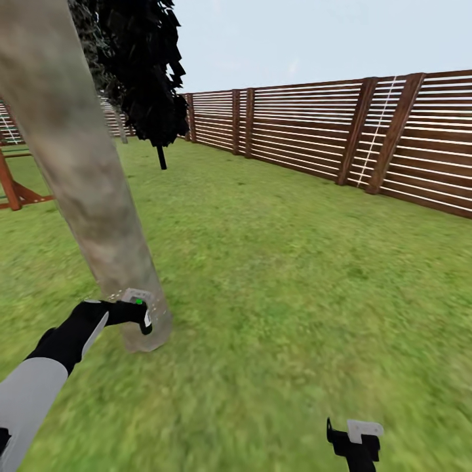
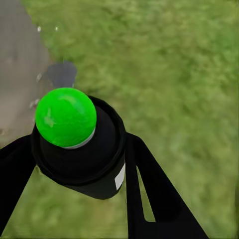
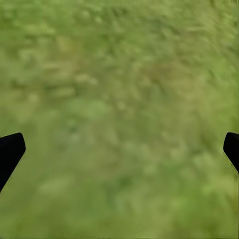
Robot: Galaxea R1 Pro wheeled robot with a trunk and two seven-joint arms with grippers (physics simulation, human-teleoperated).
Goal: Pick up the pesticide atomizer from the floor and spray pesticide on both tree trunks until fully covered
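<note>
Left gripper (image 1: 141, 313) jaws clamped on the atomizer (image 2: 79, 144), its top green, held against the tree trunk (image 1: 78, 177) base at 8 o'clock. Right gripper (image 1: 354, 440) at 5 o'clock, jaws spread wide over the lawn (image 1: 295, 275). Fence (image 1: 367, 131) at 2 o'clock.

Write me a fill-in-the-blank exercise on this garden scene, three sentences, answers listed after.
1. The left gripper is shut on a dark bottle whose top is coloured ____.
2. That bottle is held close to the base of the tree ____.
3. The right gripper hangs open above the ____.

Missing words: green; trunk; grass
</note>
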